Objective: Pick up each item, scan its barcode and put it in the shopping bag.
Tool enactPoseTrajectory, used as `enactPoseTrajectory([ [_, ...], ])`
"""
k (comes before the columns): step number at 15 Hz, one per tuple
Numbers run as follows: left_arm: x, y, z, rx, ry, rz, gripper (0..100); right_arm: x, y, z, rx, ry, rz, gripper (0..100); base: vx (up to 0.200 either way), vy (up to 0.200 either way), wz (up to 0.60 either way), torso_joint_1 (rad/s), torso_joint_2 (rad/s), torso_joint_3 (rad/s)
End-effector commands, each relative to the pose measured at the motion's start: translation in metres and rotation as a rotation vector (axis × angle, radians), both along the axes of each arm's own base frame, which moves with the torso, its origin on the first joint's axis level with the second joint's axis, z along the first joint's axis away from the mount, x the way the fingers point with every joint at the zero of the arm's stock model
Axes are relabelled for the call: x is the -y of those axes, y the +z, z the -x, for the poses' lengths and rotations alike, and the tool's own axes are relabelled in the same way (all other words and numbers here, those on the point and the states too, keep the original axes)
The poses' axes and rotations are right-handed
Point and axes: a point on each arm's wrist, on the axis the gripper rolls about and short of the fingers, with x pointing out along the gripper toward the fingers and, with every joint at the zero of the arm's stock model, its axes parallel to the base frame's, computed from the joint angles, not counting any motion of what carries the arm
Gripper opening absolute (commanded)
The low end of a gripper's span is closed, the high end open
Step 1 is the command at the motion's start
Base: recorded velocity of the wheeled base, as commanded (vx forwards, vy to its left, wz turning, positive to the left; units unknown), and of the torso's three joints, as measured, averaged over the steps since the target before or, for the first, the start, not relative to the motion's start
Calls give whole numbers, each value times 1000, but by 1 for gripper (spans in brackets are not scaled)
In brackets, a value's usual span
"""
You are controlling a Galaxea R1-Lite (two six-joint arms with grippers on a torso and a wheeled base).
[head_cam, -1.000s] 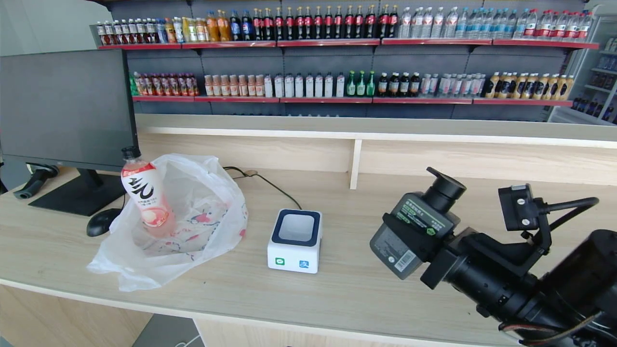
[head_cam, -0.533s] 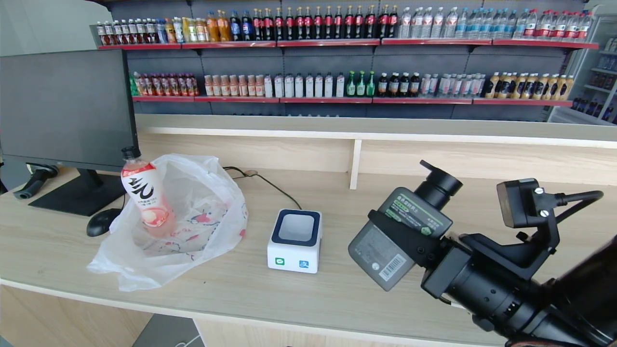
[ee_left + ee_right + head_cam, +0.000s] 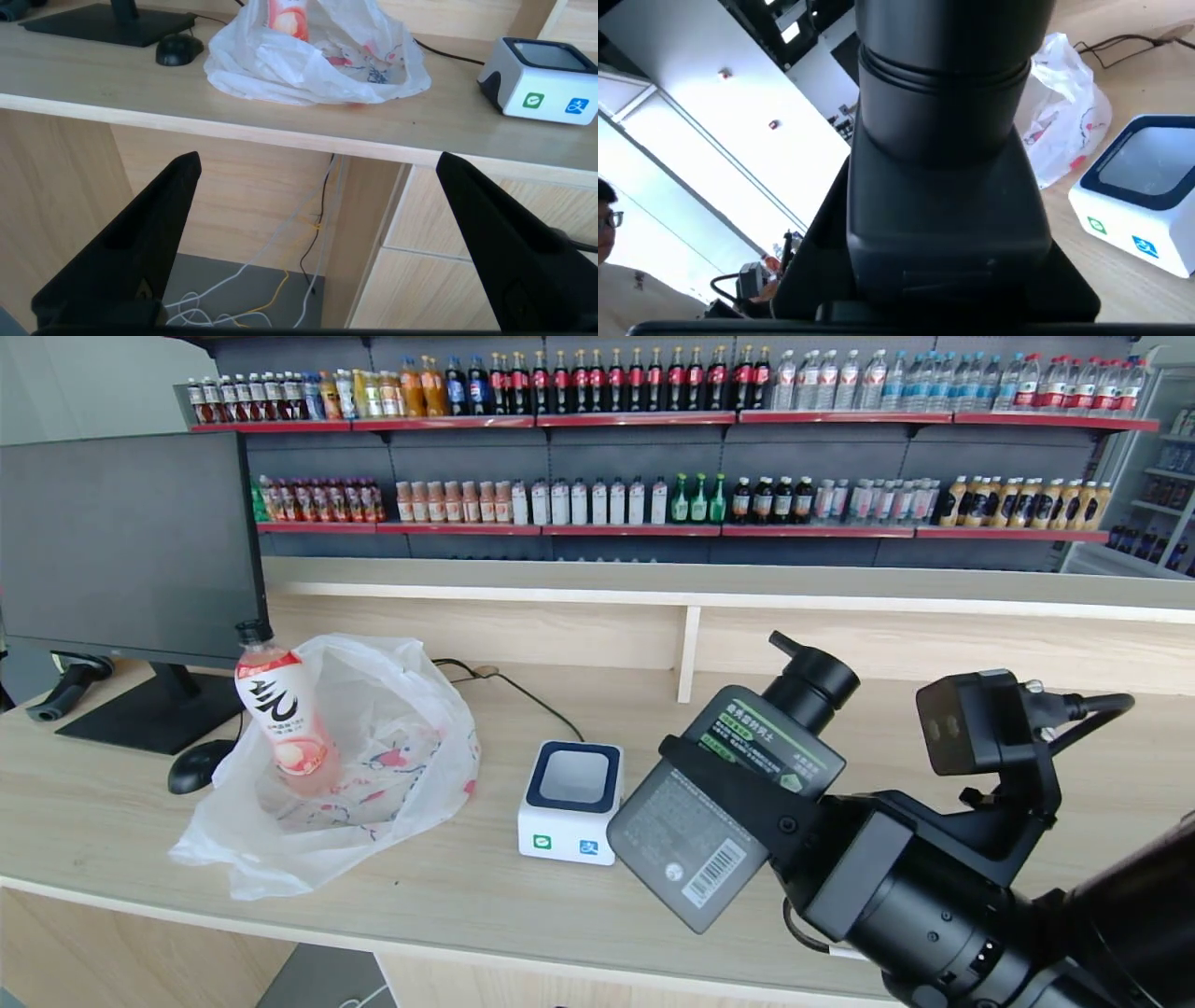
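Note:
My right gripper (image 3: 747, 793) is shut on a dark grey pump bottle (image 3: 724, 793), held tilted above the counter just right of the white barcode scanner (image 3: 570, 802). The bottle's barcode label faces up and toward me. In the right wrist view the bottle (image 3: 948, 177) sits close in front, with the scanner (image 3: 1139, 191) beyond it. The translucent shopping bag (image 3: 373, 775) lies left of the scanner with a pink drink bottle (image 3: 283, 709) standing in it. My left gripper (image 3: 313, 243) hangs open at about the height of the counter top, with the bag (image 3: 318, 56) beyond it.
A monitor (image 3: 126, 546) on its stand and a black mouse (image 3: 198, 764) sit at the counter's left end. A black cable (image 3: 509, 686) runs behind the scanner. A raised wooden ledge (image 3: 728, 607) borders the counter's back, with drink shelves beyond.
My right arm has carried the pump bottle leftward and nearer the scanner, turning its barcode side more into view. The bag, pink bottle and scanner have stayed put.

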Motion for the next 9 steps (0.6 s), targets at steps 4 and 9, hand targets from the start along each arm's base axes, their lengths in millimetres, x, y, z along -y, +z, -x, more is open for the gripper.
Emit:
enactPoseTrajectory([
  [4, 0, 0, 0, 0, 0, 0, 100, -37, 12, -13, 28, 45, -68, 0, 0, 0, 0, 0, 0, 0],
  [9, 0, 0, 0, 0, 0, 0, 100, -42, 22, -12, 51, 58, -104, 0, 0, 0, 0, 0, 0, 0],
])
